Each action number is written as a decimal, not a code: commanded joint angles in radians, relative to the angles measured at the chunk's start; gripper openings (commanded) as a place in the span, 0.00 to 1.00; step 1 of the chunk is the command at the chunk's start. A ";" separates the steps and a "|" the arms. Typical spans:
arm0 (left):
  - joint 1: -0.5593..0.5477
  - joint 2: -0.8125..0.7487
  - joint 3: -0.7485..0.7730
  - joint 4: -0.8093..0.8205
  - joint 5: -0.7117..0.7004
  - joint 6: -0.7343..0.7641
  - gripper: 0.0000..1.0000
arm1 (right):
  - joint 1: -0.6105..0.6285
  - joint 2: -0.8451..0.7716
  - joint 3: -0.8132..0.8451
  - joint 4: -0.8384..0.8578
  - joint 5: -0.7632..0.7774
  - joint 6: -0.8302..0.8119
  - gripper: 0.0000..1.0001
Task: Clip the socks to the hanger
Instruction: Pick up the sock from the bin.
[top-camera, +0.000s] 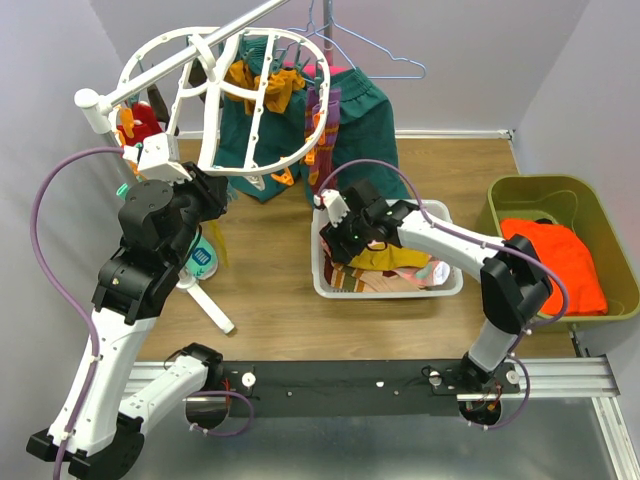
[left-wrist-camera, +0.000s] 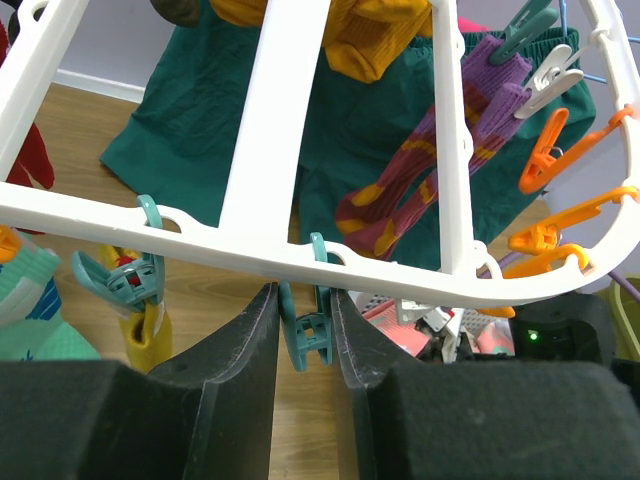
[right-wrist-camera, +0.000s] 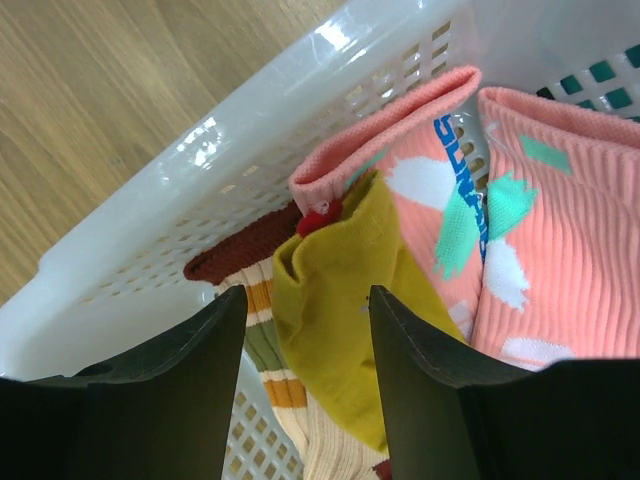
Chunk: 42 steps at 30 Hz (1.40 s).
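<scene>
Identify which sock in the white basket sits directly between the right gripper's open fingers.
The mustard sock: it lies in the right gripper's gap, the pink socks off to one side.

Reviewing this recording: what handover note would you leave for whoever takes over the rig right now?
Left gripper: pinched on a teal clip hanging under the hanger rim.
Right gripper: open, fingers straddling a mustard sock in the basket, not gripping.
Done: several socks hang clipped, including a striped maroon sock.
To do: the basket holds more, pink socks among them; probably grasp the mustard one and bring it to the held clip.
</scene>
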 joint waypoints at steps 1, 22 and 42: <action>-0.001 -0.008 -0.007 -0.007 0.018 -0.006 0.00 | 0.000 0.043 0.023 0.011 -0.023 -0.029 0.59; 0.000 0.010 0.015 -0.005 0.019 -0.012 0.00 | 0.000 -0.327 0.066 0.063 -0.225 0.094 0.01; -0.001 0.022 0.016 -0.008 0.027 -0.033 0.00 | 0.270 -0.095 0.313 0.369 -0.155 0.163 0.01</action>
